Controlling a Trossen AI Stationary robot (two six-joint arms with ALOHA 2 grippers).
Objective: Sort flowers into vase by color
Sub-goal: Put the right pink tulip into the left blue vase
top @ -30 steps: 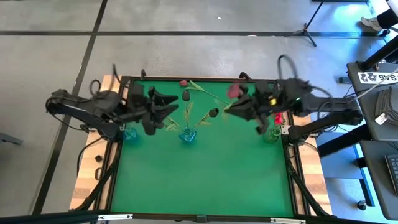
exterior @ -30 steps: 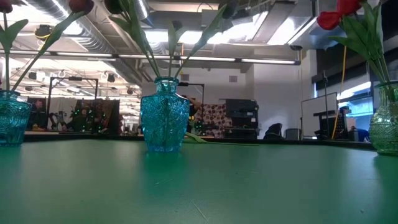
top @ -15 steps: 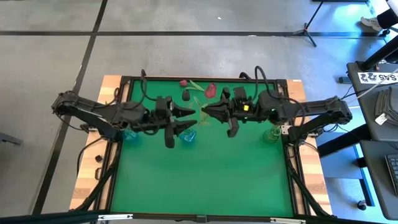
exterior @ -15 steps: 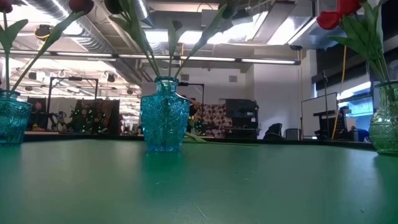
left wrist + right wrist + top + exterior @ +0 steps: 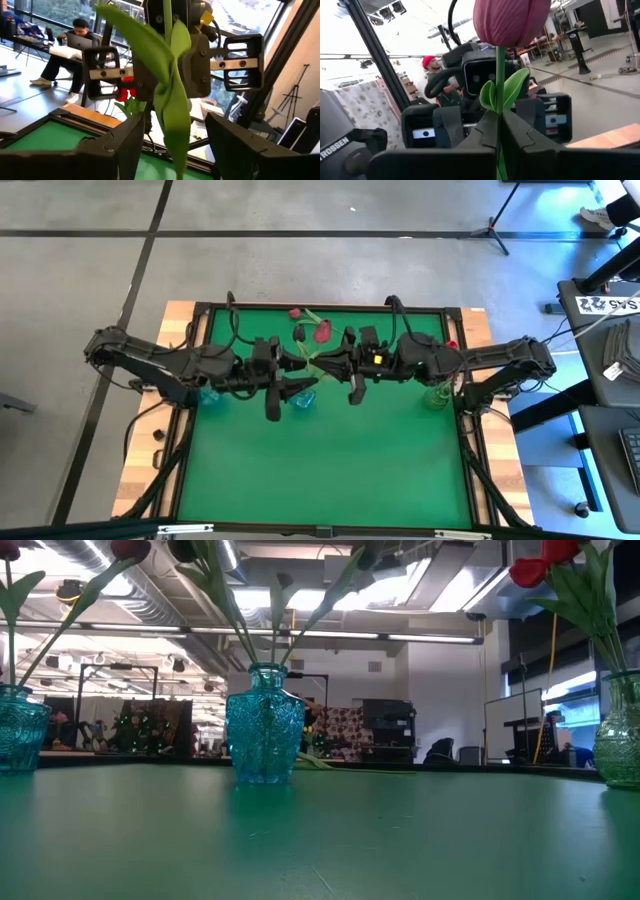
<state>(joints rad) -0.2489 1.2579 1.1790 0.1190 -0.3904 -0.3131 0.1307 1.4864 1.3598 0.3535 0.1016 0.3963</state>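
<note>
Green felt covers the table [image 5: 320, 470] you are working over, a flat matte sheet inside a dark frame. Across its far half both dark arms reach toward the middle and meet nearly tip to tip above the centre vase.

Your right gripper [image 5: 499, 131] is clenched on the stem of a pink-maroon tulip [image 5: 509, 21]. In its own wrist view the thin green stem runs straight up out of the pinched fingers, two small smooth leaves partway along, the waxy closed head at the top. From above, that head [image 5: 322, 333] sits toward the far edge, so the stem's long axis probably slants from the fingers toward the far side; the overhead view is too cluttered to be sure.

Your left gripper [image 5: 171, 142] stands released, its two blunt fingers spread with the tulip's stem and long folded leaf hanging between them but, as far as you can see, touching neither. It faces the right gripper head-on, so the flower lies directly ahead of it.

Three ribbed glass vases stand in a row: a teal vase [image 5: 264, 725] at centre under the grippers, already holding several stems, a second teal vase [image 5: 20, 730] at the left arm's side, and a greenish vase [image 5: 620, 735] with red tulips [image 5: 545, 562] on the right. One loose tulip lies near the far edge.
</note>
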